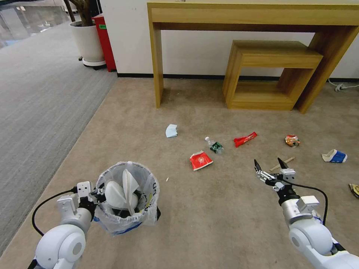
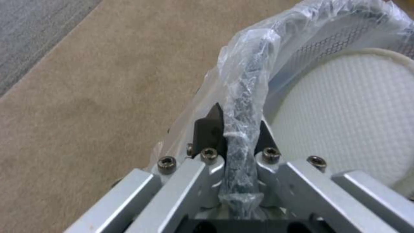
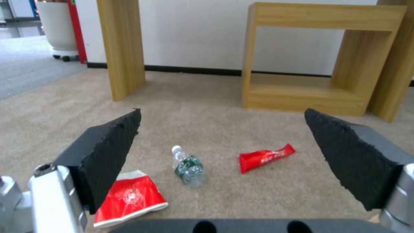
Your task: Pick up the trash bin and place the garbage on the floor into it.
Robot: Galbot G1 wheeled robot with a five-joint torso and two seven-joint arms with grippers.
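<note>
While left gripper (image 2: 235,129) clamps trash bin (image 1: 127,220) rim, right gripper (image 1: 268,167) spread, perhaps above floor (image 1: 209,216).

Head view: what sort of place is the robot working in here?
Probably an office or lobby-like indoor room. A beige carpet meets a grey ribbed carpet, a wooden console table with a smaller one nested under it stands against a white wall, and a potted plant sits beside it.
</note>
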